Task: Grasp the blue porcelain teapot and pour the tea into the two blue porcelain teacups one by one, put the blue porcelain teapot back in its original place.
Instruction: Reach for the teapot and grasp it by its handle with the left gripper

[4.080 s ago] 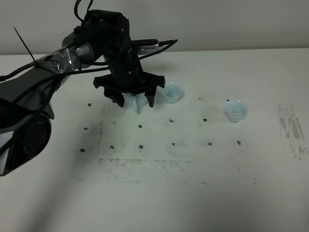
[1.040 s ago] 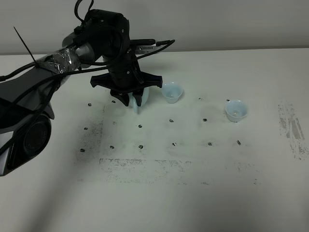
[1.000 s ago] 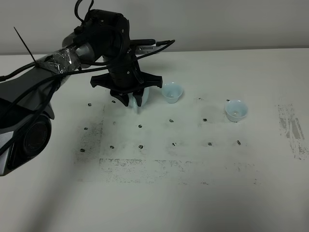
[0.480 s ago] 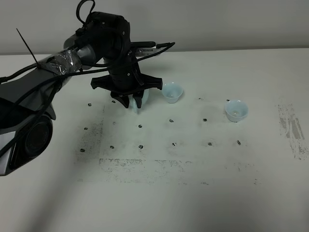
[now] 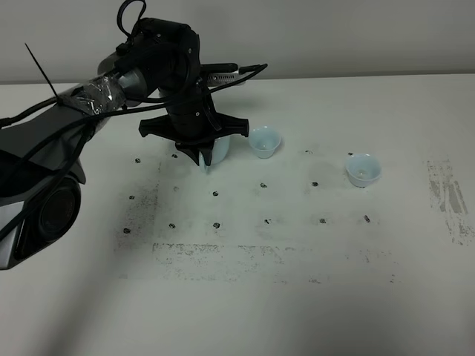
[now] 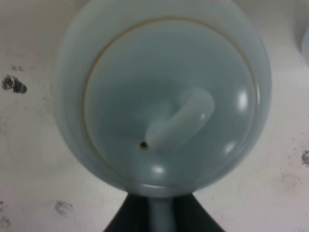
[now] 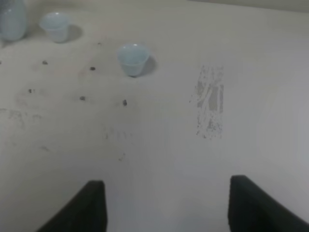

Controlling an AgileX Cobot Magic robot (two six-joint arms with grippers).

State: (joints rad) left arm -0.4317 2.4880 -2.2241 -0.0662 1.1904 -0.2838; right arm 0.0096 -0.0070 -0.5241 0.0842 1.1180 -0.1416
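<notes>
While on teapot [image 6: 161, 96], left tool [image 5: 205, 158] near one teacup [image 5: 264, 141], other teacup [image 5: 362, 169] well apart

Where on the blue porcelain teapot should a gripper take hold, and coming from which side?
The handle, from straight above. The blue porcelain teapot stands upright; its round body looks too wide for the jaws, and the lid knob would likely lift only the lid. The left gripper straddles that handle.
</notes>
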